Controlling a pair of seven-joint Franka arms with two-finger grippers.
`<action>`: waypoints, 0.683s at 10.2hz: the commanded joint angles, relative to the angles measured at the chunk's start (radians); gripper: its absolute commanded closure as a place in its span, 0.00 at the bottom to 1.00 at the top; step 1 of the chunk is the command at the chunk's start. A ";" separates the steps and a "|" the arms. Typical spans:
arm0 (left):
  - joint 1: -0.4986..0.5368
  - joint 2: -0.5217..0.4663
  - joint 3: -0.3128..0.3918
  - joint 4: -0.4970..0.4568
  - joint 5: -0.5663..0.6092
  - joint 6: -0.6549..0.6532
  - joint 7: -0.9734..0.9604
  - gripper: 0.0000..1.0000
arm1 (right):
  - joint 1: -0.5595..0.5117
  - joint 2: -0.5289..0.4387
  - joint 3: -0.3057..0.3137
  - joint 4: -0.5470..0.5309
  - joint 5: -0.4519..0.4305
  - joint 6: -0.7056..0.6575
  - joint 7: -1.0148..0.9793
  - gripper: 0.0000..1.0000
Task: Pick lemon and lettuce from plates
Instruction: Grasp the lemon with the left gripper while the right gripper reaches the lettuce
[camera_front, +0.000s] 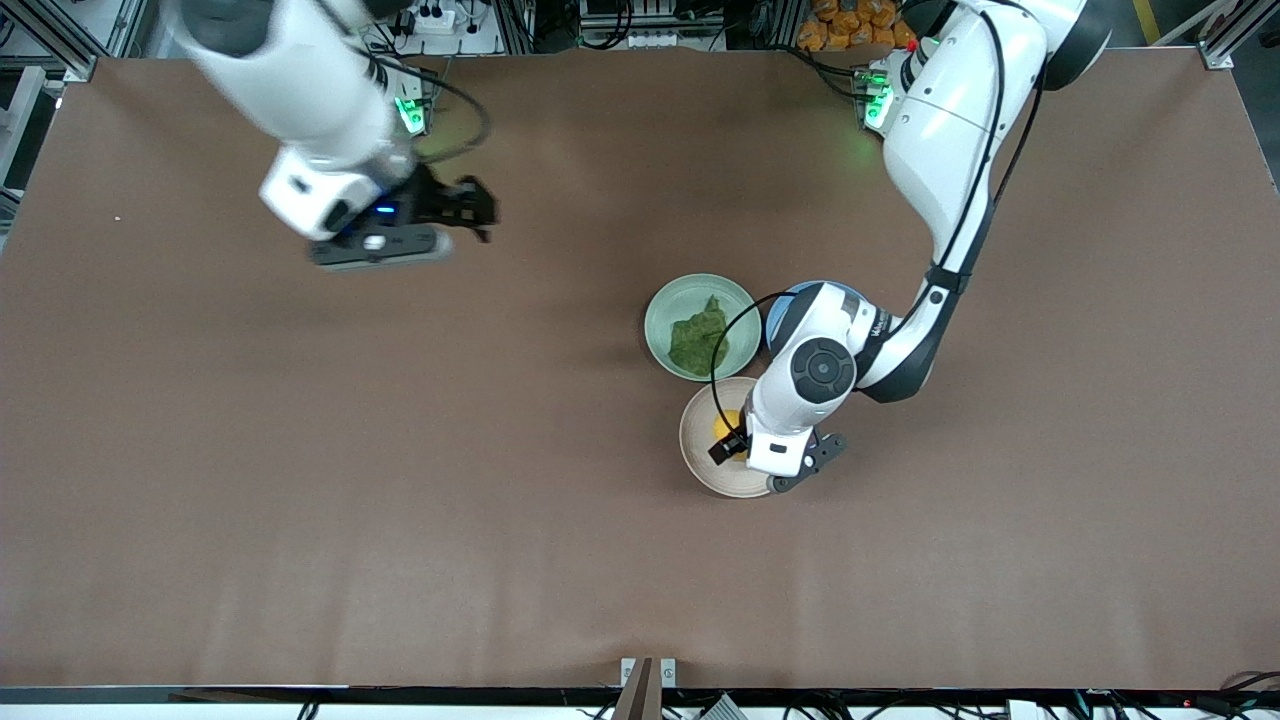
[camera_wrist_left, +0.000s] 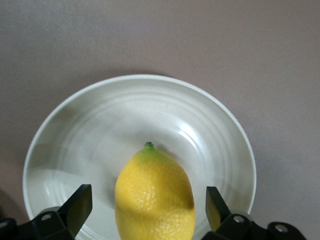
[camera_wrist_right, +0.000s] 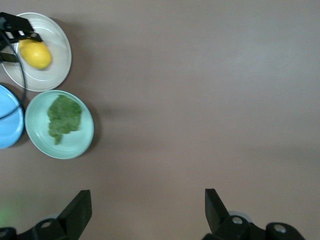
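Black fingers of the left gripper (camera_wrist_left: 145, 210) stood spread around the lemon (camera_wrist_left: 155, 197) on the cream plate (camera_wrist_left: 100, 125). Beside it we saw lettuce (camera_front: 699, 336) on the green plate (camera_front: 662, 305), a blue plate (camera_wrist_right: 7, 125) adjoining. The right gripper (camera_wrist_right: 145, 212) moved open over bare table (camera_front: 300, 450).

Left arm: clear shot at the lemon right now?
Probably yes. The left tool hangs open over the beige plate, a finger on each side of the lemon, with nothing between them. The right tool moves elsewhere over the table.
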 joint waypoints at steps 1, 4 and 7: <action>-0.013 0.018 0.009 0.026 -0.018 0.018 -0.020 0.00 | 0.087 0.095 -0.010 0.006 0.083 0.109 0.158 0.00; -0.041 0.033 0.031 0.024 -0.016 0.061 -0.020 0.62 | 0.181 0.197 -0.010 0.006 0.146 0.249 0.253 0.00; -0.040 0.024 0.031 0.021 -0.016 0.060 -0.019 1.00 | 0.261 0.255 -0.011 -0.068 0.229 0.491 0.319 0.00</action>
